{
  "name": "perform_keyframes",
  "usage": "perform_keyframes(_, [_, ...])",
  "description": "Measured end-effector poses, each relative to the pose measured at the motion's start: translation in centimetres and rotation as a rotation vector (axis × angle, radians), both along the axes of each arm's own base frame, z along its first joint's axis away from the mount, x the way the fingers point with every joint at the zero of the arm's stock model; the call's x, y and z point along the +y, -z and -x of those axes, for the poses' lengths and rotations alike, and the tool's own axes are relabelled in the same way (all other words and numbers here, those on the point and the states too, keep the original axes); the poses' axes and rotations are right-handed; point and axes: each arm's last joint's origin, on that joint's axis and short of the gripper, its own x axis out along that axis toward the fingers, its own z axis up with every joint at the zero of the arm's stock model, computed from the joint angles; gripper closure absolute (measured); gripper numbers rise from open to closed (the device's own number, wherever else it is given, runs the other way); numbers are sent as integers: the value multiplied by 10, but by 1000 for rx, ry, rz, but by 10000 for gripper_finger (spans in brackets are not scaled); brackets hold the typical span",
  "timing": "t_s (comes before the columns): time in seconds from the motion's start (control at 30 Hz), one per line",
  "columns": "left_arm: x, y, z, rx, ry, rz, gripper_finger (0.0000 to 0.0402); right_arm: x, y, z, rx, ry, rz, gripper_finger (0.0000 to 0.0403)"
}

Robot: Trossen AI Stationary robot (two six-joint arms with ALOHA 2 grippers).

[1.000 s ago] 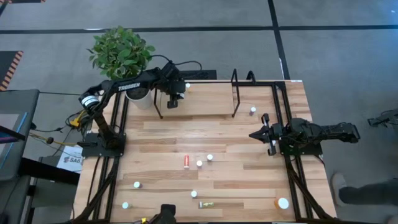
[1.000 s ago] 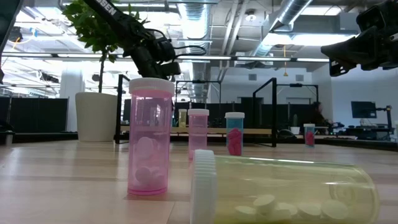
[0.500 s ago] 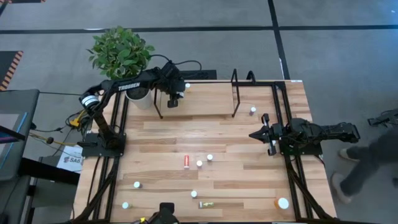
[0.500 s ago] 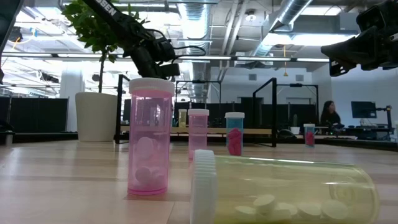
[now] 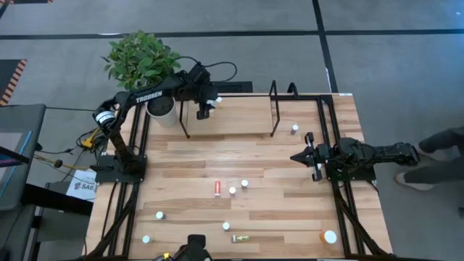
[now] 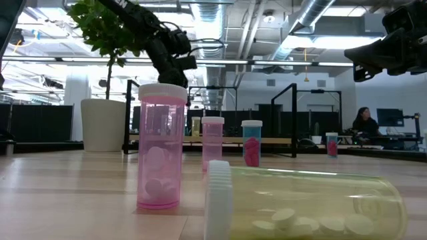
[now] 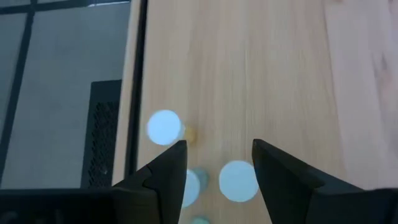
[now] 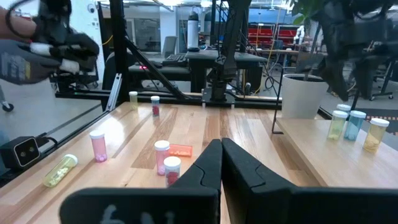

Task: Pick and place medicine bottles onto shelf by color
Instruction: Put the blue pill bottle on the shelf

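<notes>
The shelf (image 5: 239,116), a light-wood board between black upright loops, stands at the table's far side. Three white-capped bottles (image 7: 165,127) stand at its left end; they also show in the right wrist view (image 8: 356,124). My left gripper (image 5: 203,110) hovers open and empty above them (image 7: 217,146). My right gripper (image 5: 297,156) is shut and empty at the table's right side (image 8: 221,149). Loose bottles stand or lie on the table: a red one lying (image 5: 217,188), a yellow one lying (image 5: 241,238), the larger orange one (image 5: 328,236), and several white-capped ones (image 5: 232,191).
A potted plant (image 5: 141,61) stands at the far left corner beside the left arm. One bottle (image 5: 294,129) stands right of the shelf's right loop. A pink bottle (image 6: 161,147) and the lying yellow one (image 6: 307,203) stand close to the low camera. A person (image 5: 435,148) passes right of the table.
My left gripper has risen from the shelf's left end and drawn a little toward the table's far edge, having let go of a bottle on the shelf. The bottles on the shelf have stayed where they were. A person has walked in at the right of the table.
</notes>
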Motion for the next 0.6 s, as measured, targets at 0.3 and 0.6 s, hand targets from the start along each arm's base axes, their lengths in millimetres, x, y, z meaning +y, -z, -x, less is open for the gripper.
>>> perform_keyframes(0.3, [-33, -48, -26, -55, -45, 94, 232, 0, 0, 0, -1, 0, 0, 377])
perform_keyframes(0.6, [-118, -59, -69, -94, -211, 165, 232, 0, 0, 0, 0, 0, 0, 377])
